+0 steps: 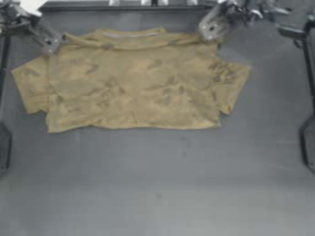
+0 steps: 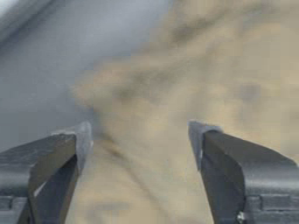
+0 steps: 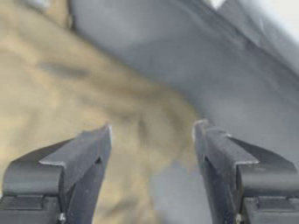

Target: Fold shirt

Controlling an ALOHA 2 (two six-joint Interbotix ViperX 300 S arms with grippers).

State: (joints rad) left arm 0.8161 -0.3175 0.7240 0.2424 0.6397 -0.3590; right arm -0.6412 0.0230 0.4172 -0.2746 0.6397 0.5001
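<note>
The mustard-yellow shirt (image 1: 129,83) lies flat in the far half of the table, its lower part folded up so the body looks short, both sleeves spread sideways and the pale neckband (image 1: 130,34) at the far edge. My left gripper (image 1: 50,46) is open just over the shirt's far left shoulder; the left wrist view shows shirt (image 2: 192,87) cloth between and beyond its spread jaws. At the far right shoulder my right gripper (image 1: 210,30) is open too, the shirt (image 3: 64,100) edge lying under its jaws.
Bare dark table (image 1: 160,184) fills the whole near half. A rail (image 1: 123,5) runs along the far edge behind the neckband. Dark fixtures (image 1: 309,143) sit at the left and right table edges.
</note>
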